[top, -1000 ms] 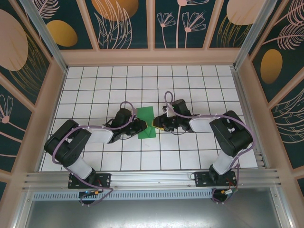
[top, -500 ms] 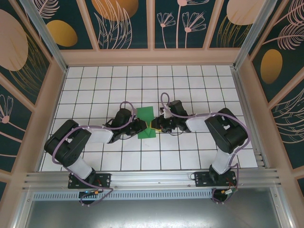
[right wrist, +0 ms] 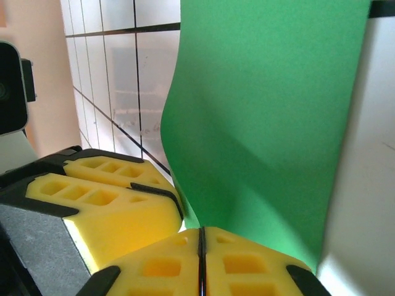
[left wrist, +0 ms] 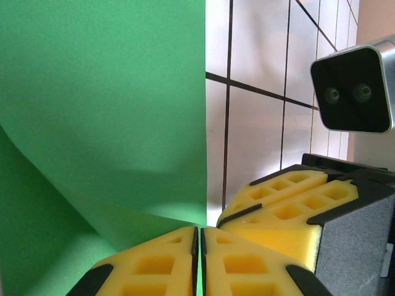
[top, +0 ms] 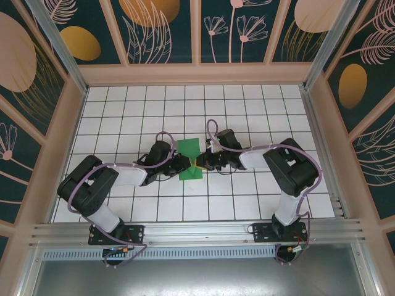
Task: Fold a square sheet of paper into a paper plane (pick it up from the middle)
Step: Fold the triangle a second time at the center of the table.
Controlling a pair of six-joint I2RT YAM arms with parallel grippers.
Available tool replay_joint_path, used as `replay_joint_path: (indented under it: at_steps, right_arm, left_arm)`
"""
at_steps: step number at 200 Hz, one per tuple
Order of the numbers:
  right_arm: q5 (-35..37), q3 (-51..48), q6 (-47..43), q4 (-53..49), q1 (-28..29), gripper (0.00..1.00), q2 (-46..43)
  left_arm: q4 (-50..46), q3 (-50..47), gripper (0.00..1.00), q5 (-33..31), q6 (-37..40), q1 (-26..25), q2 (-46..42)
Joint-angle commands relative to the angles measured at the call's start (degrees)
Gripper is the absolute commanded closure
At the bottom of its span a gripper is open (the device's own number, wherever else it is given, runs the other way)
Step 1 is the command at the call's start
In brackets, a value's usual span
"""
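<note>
one green paper sheet (top: 188, 148) pinched by two tools: left gripper (left wrist: 197, 250), right gripper (right wrist: 201, 254).

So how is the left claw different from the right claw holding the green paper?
The left gripper reaches in from the left and pinches the square sheet of paper; the right gripper pinches its right side. From the left gripper's camera the paper spreads up and leftward; from the right gripper's it rises rightward. Both have yellow fingers, shut on the paper.
</note>
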Motion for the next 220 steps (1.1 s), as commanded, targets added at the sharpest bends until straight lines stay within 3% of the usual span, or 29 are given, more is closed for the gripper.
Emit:
replay_joint_path:
  at_steps: [1,98,220]
  right_arm:
    - [-0.8,2.1,-1.5,-0.6,0.0,0.96,0.8]
    - [1.5,7.6,-11.5,-12.1,-3.1,0.99,3.4]
    - [3.8,11.5,-19.9,-17.3,-3.7,1.0,5.6]
  left_arm:
    - [0.8,1.0,0.86,-0.5,0.0,0.2,-1.1]
    - [3.1,2.5,0.84,2.7,0.1,0.0,-0.7]
    - [2.5,6.4,0.87,2.1,-0.1,-1.5,4.9]
